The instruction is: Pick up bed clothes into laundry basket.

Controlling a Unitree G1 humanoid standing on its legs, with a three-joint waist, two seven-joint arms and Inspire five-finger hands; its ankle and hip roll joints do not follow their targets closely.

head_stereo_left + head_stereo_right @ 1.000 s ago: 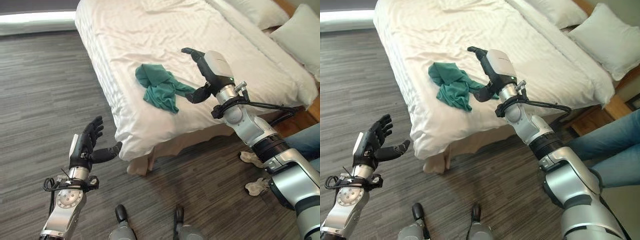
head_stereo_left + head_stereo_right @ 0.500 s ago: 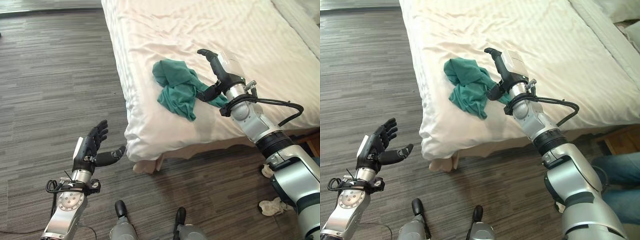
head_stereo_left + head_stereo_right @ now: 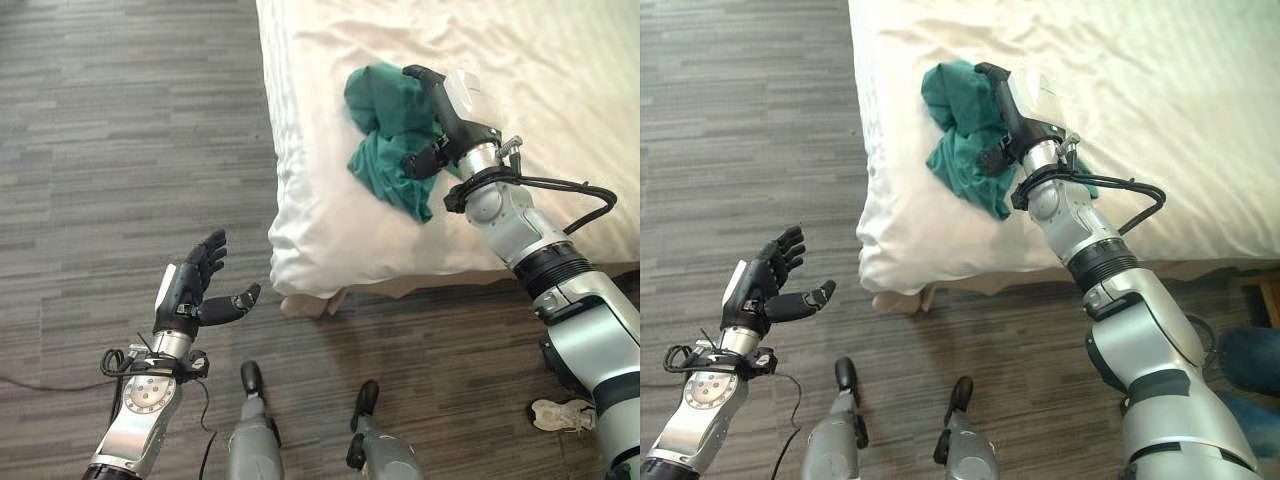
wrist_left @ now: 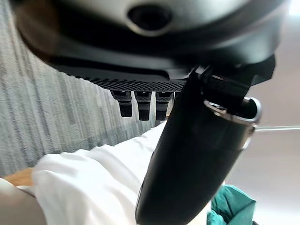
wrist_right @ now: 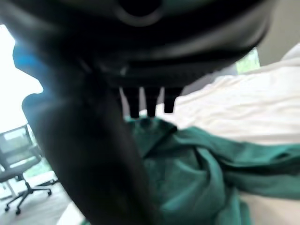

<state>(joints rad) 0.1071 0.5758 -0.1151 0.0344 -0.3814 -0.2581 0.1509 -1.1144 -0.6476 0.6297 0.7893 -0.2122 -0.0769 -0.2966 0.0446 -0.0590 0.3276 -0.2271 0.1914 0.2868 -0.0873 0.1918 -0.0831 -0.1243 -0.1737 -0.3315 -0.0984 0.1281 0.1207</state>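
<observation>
A crumpled green garment (image 3: 382, 140) lies on the white bed (image 3: 320, 230) near its corner. My right hand (image 3: 442, 112) reaches over the garment from the right, open, with its fingers arched across the top of the cloth and its thumb low against the near folds. The right wrist view has the straight fingers (image 5: 147, 102) just above the green garment (image 5: 201, 173). My left hand (image 3: 190, 292) hovers open, palm toward the bed, over the floor to the left of the bed corner. Past its thumb (image 4: 187, 154) the left wrist view catches the bed (image 4: 89, 183) and a bit of green garment (image 4: 233, 204).
Dark wood-plank floor (image 3: 120, 130) spreads left of and in front of the bed. A white shoe (image 3: 560, 413) lies on the floor at lower right, and a person's leg in blue (image 3: 1252, 358) is beside it. An office chair (image 5: 18, 173) stands in the background.
The camera has swung, shifting the whole scene. My right hand has moved from beside the garment to over it, fingers now draped across the cloth. The left hand stays open.
</observation>
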